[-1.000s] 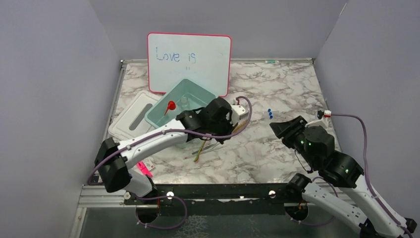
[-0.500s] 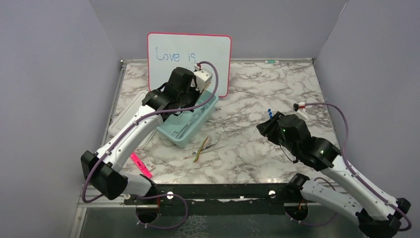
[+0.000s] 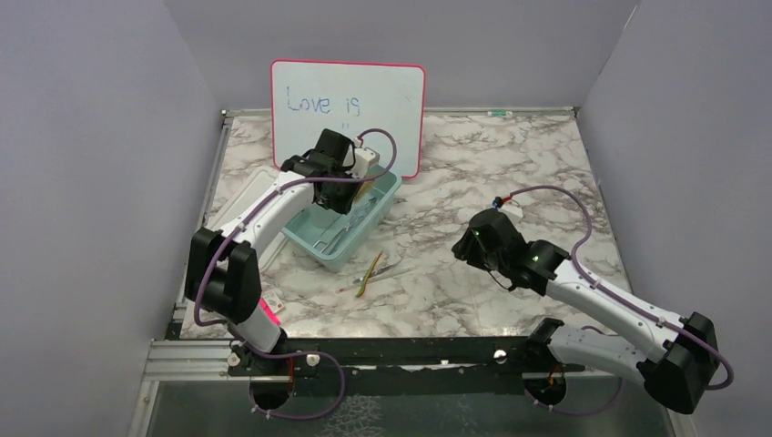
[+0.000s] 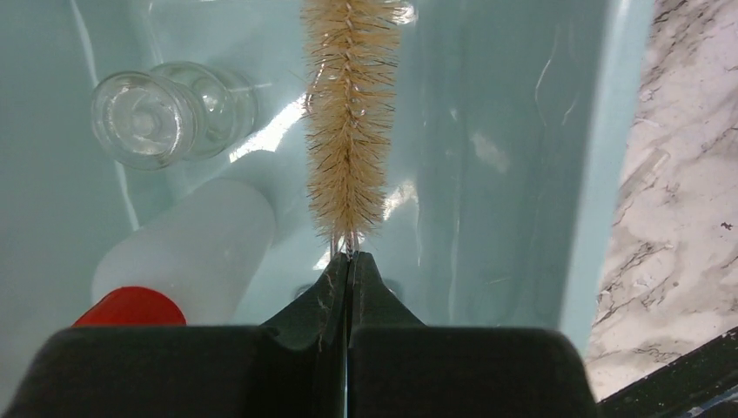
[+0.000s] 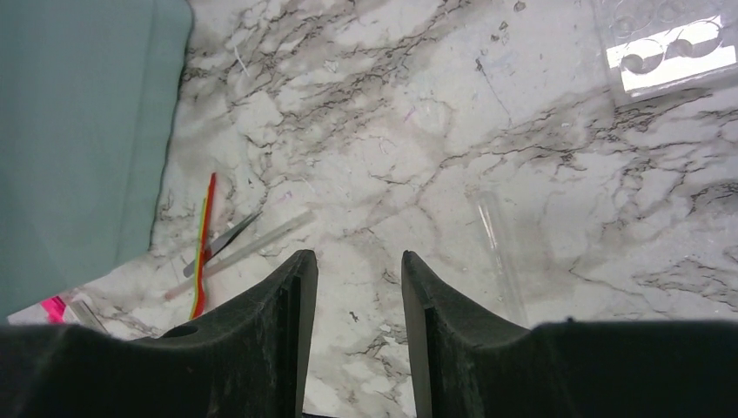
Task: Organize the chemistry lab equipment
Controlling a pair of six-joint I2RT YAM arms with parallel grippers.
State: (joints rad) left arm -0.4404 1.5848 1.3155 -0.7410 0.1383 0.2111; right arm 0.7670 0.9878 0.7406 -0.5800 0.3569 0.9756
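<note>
1. Teal bin (image 4: pixel 522 131) is holding the white squeeze bottle (image 4: pixel 187 248), red-capped.
2. Left gripper (image 4: pixel 348 263) is pinching the wire stem of the tan bristle brush (image 4: pixel 348 131) inside the bin.
3. Clear glass flask (image 4: pixel 161 113) is sitting just beside the bottle.
4. Right gripper (image 5: pixel 357 287) is hovering agape over the marble table (image 5: pixel 392 131).

Brush (image 4: pixel 348 131) clamped over bin (image 4: pixel 600 174); flask (image 4: pixel 148 117), squeeze bottle (image 4: pixel 187 252) inside — tongs (image 5: pixel 209 252) on marble (image 5: pixel 435 131).
</note>
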